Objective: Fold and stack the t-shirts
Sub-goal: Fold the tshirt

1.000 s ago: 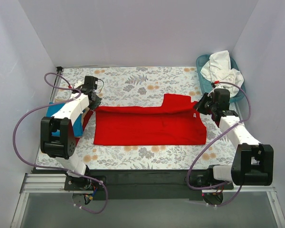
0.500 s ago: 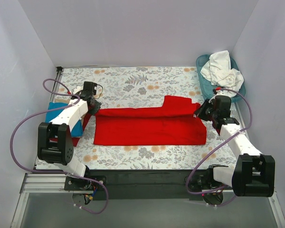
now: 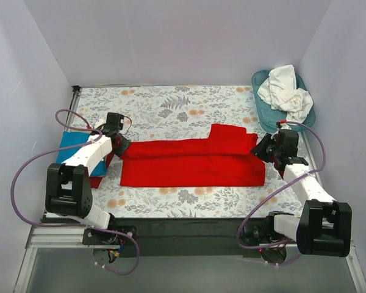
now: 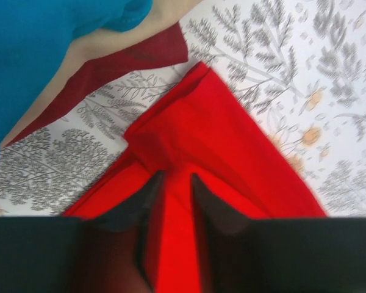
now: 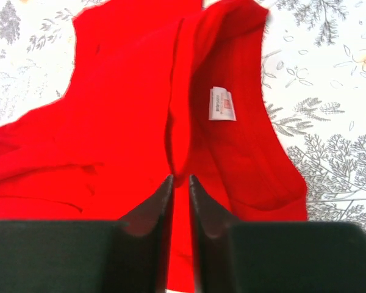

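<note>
The red t-shirt (image 3: 192,165) lies folded into a long band across the middle of the floral cloth. My left gripper (image 3: 123,146) sits low over its left end. In the left wrist view, the left gripper (image 4: 177,177) has its jaws parted, with red t-shirt (image 4: 219,140) showing through the gap. My right gripper (image 3: 260,148) is at the shirt's right end, by the collar. There, the right gripper (image 5: 180,178) has a narrow gap, with a fold edge of the red t-shirt (image 5: 122,122) just at its tips. A turquoise t-shirt (image 3: 73,148) lies folded at the left edge.
A teal basket (image 3: 265,110) at the back right holds crumpled white t-shirts (image 3: 285,90). A white label (image 5: 221,104) shows inside the red collar. A dark red strip of cloth (image 4: 110,67) lies beside the turquoise t-shirt (image 4: 43,49). White walls enclose the table on three sides.
Both grippers came toward the near side and lower, bringing the red shirt's far edge over so the band is narrower. Both pairs of jaws, shut before, now stand parted.
</note>
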Robot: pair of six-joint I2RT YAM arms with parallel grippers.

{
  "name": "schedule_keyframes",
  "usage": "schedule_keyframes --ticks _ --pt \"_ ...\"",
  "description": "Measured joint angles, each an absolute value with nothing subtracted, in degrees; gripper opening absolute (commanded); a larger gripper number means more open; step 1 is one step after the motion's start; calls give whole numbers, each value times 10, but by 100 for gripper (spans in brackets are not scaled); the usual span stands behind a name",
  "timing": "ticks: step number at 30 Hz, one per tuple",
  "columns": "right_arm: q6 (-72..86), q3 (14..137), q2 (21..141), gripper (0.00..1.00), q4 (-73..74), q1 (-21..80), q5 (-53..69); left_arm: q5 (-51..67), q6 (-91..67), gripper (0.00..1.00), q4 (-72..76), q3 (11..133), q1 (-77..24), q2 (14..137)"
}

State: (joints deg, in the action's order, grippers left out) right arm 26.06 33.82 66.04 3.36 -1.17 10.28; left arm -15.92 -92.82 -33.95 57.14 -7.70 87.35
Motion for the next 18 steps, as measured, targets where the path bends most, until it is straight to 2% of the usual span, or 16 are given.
schedule_keyframes --ticks 2,4,8,12,18 --pt "261 336 660 49 38 -15 103 -154 -927 37 -338 558 -77 863" --pt "254 336 657 52 43 -17 107 -150 -927 39 -339 549 -77 845" --pt "246 341 648 53 60 -3 111 -138 -920 38 -339 555 -76 813" --pt "240 384 668 50 75 85 93 -122 -914 29 -337 590 -77 829" --pt "224 519 805 48 75 237 44 -111 -925 25 -330 629 -92 920"
